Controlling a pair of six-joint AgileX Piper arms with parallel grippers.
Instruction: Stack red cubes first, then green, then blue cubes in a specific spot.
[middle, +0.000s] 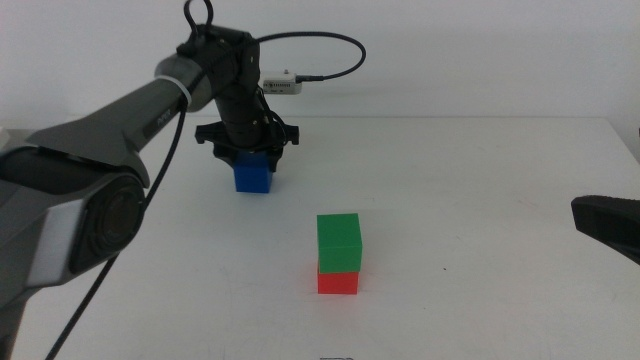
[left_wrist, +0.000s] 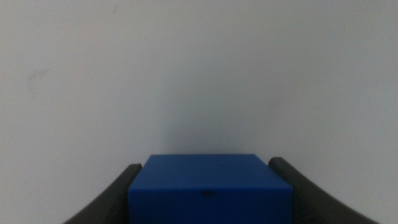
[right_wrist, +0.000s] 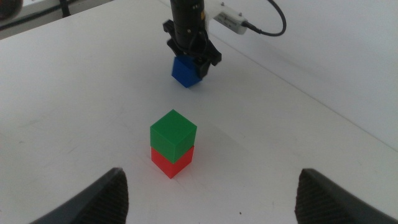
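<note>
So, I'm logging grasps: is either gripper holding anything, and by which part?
The left gripper has the blue cube between its jaws, one at each opposite side face. The right gripper is open, empty.

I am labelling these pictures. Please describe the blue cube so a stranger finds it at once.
On the white table, follow the left arm to the left gripper at the far side. Between its jaws sits the blue cube, alone, unlike the green cube stacked on the red cube.
</note>
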